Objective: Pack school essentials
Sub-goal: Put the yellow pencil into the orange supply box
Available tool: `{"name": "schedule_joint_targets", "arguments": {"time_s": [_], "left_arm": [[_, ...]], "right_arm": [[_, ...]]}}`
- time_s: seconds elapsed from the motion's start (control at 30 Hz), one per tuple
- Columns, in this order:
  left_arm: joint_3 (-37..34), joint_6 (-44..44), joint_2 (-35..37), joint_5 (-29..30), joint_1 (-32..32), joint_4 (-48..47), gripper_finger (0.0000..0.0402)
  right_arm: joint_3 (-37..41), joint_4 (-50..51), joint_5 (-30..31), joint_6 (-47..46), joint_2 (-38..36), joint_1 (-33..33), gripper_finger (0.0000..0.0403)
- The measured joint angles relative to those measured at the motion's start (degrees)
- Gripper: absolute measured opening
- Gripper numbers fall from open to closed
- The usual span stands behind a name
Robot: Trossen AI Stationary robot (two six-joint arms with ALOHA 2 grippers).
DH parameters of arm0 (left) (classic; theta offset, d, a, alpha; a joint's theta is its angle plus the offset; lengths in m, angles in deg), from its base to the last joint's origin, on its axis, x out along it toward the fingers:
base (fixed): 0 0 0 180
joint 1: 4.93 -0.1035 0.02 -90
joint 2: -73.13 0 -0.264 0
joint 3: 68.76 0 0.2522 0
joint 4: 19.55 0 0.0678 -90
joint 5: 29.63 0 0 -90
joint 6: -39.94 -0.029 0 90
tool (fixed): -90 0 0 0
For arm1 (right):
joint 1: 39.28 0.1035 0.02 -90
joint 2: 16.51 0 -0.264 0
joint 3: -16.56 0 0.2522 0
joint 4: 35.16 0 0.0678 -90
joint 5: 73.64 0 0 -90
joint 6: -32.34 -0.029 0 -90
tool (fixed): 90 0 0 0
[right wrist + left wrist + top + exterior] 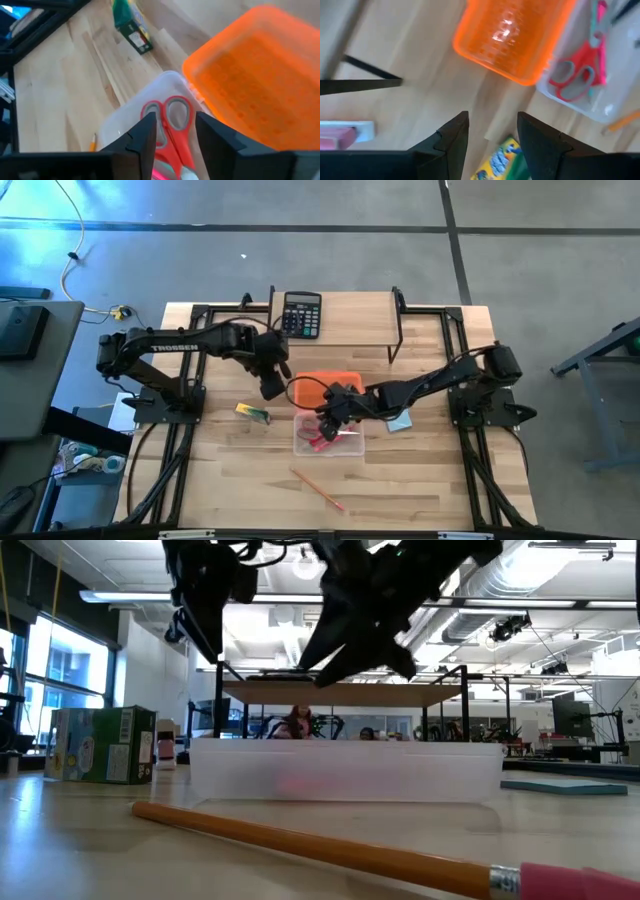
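A clear plastic box [345, 448] sits mid-table. Red-handled scissors [170, 117] lie flat inside it, beside a pink item [601, 30]. My right gripper [175, 125] hovers open above the box, fingers on either side of the scissors' handles without touching; the low view shows it [365, 625] well above the rim. My left gripper [272, 388] hangs open over bare wood left of the orange lid [325, 383], near the yellow-green crayon box [497, 160]. The orange pencil [318, 489] lies on the near table. The light-blue notepad [400, 421] lies right of the box.
A black calculator [301, 314] lies on the raised shelf at the far edge, whose black legs stand behind the lid. The crayon box [253, 413] lies left of the clear box. Open wood shows along the near edge around the pencil [330, 850].
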Motion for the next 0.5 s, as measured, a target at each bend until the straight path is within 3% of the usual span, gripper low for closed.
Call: {"name": "schedule_joint_targets", "arguments": {"time_s": [0.5], "left_arm": [[0.0, 6.3, 0.0, 0.6, 17.0, 4.4, 0.0156]], "right_arm": [[0.0, 13.4, 12.8, -4.0, -19.7, 6.9, 0.0117]]}}
